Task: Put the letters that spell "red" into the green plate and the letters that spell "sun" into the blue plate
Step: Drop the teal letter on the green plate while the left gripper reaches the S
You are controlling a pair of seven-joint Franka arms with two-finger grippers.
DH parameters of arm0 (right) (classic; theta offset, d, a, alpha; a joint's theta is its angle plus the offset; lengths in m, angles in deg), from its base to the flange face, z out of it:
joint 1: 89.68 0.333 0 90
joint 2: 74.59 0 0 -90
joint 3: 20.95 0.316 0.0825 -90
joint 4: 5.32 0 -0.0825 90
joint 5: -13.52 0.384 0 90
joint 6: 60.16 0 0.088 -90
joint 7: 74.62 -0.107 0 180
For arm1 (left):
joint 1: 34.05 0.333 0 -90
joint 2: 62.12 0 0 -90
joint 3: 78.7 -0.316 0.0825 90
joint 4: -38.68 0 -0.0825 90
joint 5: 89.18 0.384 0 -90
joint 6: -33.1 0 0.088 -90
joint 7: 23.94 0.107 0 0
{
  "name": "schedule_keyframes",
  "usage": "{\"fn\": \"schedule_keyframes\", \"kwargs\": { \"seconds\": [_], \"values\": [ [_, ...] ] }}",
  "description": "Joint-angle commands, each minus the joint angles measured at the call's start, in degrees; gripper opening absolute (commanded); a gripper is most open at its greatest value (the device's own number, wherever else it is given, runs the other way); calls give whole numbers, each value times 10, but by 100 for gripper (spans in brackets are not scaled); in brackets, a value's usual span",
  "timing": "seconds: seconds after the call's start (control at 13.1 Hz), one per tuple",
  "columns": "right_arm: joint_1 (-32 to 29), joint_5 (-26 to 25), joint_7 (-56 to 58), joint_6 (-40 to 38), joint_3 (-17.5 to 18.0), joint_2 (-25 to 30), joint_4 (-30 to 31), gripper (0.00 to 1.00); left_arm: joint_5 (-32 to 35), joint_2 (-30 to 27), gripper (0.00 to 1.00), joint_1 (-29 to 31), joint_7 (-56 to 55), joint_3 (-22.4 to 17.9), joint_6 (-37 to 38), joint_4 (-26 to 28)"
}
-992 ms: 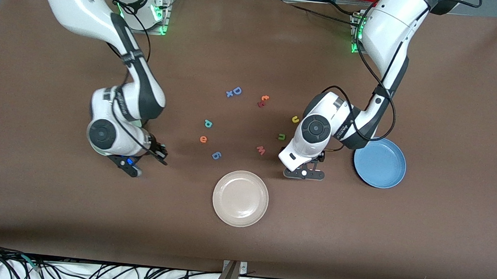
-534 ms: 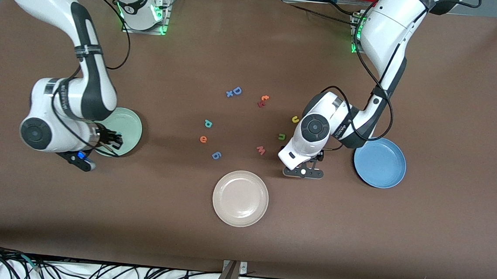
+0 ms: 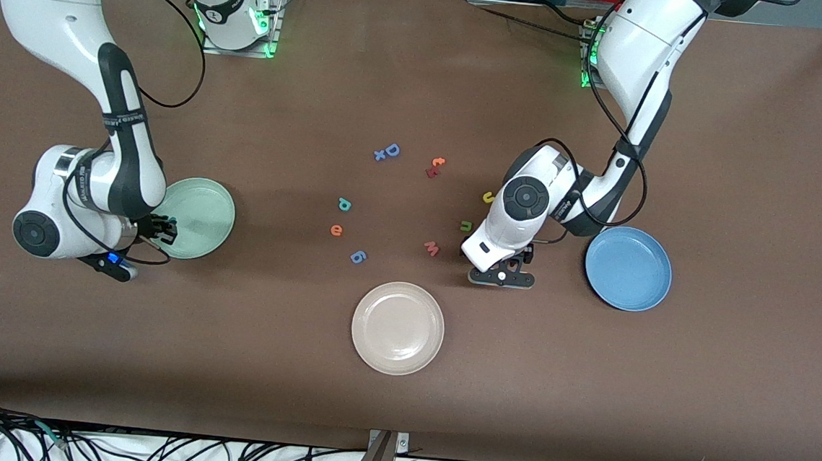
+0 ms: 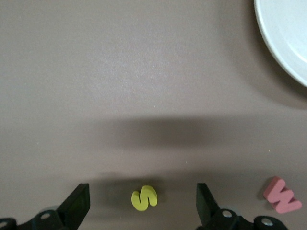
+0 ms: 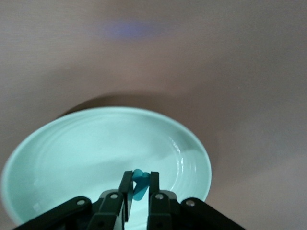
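Right gripper [image 3: 158, 229] over green plate [image 3: 203, 205] edge, pinching a teal letter [image 5: 139, 181], shape hidden by the fingers. Teal d [image 3: 344, 203], orange e [image 3: 336, 230] mid-table. Left gripper [image 3: 502, 277] spread wide around yellow s [image 4: 144, 198], unseen from front. Blue plate [image 3: 632, 275] beside.

Foam letters on the table read as characters — blue D [image 3: 392, 150], pink w [image 3: 431, 247], yellow s [image 4: 144, 198].

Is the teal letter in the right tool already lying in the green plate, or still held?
Still held. In the right wrist view the right tool is shut on the teal letter, over the green plate.
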Motion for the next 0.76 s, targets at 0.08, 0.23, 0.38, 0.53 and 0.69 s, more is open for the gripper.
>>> {"fn": "schedule_keyframes", "kwargs": {
  "seconds": [0.08,0.23,0.38,0.53,0.69],
  "values": [
    [1,13,12,13,3,-5,11,7,19,-50,98,-1,-12,1,-37,73],
    [1,13,12,9,4,-1,11,61,19,-53,98,-1,-12,1,-75,98],
    [1,13,5,0,8,14,10,86,19,-52,98,-2,-12,1,-78,98],
    [2,31,-24,-35,27,41,3,88,19,-52,98,-2,-12,1,-78,98],
    [10,50,-74,-37,52,60,2,88,19,-49,98,-2,-12,1,-83,99]
  ]
}}
